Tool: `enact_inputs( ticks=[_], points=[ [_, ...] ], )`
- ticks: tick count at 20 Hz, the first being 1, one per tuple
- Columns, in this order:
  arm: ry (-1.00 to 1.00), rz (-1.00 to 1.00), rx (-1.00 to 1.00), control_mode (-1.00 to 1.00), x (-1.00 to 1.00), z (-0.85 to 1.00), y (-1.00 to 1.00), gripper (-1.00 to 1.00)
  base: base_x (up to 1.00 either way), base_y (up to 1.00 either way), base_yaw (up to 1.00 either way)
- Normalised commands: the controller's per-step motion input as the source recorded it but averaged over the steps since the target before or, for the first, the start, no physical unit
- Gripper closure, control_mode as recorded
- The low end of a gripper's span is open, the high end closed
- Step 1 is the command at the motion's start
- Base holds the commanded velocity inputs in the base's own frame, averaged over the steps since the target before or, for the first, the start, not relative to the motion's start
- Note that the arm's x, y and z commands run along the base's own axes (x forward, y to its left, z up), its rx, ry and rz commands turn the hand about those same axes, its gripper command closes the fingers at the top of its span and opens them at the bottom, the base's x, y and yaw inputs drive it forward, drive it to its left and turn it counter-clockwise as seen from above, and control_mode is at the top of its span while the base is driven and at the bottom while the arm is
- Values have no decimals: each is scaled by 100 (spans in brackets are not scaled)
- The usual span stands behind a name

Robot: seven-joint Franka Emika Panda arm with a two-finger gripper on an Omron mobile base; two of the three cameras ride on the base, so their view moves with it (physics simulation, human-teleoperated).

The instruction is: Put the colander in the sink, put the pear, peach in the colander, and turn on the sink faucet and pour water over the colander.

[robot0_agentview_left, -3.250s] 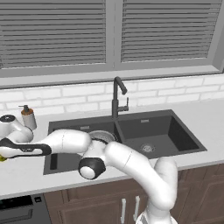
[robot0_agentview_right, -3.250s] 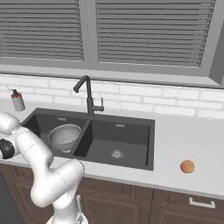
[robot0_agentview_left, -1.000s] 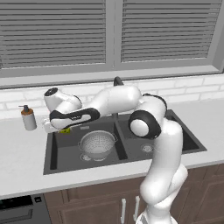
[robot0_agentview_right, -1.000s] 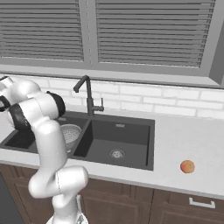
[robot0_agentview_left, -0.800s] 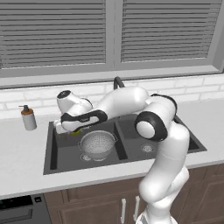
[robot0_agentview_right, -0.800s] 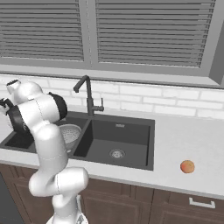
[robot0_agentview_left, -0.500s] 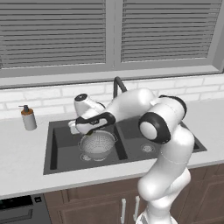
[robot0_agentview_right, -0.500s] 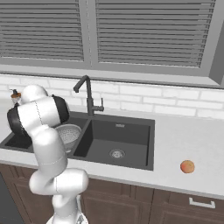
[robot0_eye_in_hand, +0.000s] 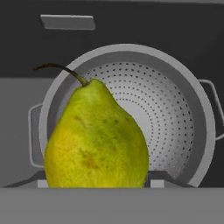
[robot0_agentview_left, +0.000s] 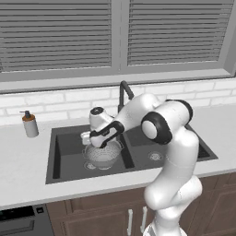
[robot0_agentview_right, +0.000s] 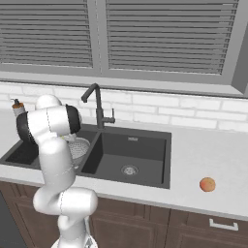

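Note:
In the hand view the yellow-green pear (robot0_eye_in_hand: 98,140) looms large and upright between my fingers, stem up, directly over the silvery perforated colander (robot0_eye_in_hand: 175,113). My gripper (robot0_agentview_left: 92,138) is shut on the pear and hovers just above the colander (robot0_agentview_left: 102,156), which sits in the left basin of the dark sink (robot0_agentview_left: 64,143). The gooseneck sink faucet (robot0_agentview_left: 123,90) stands behind the divider with no water running. On the counter far to the right lies the orange peach (robot0_agentview_right: 207,184). My arm partly covers the colander (robot0_agentview_right: 80,147) in the right base view.
A soap pump bottle (robot0_agentview_left: 30,124) stands on the counter left of the sink. The right basin (robot0_agentview_right: 128,155) holds nothing but its drain. A brick backsplash and window blinds run behind the faucet (robot0_agentview_right: 97,104).
The arm has swung right from the sink's left edge, carrying the pear over the left basin until it hangs above the colander. The colander and peach have stayed put.

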Motion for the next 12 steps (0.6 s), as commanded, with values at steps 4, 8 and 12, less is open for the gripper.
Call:
enact_inputs(
  ticks=[4,8,12],
  points=[
    [0,0,4,-100,29,-35,0,100,0,0,0],
    [0,0,0,-100,5,-50,-1,100,0,0,0],
    [0,0,0,-100,0,-47,-13,100,0,0,0]
  ],
)
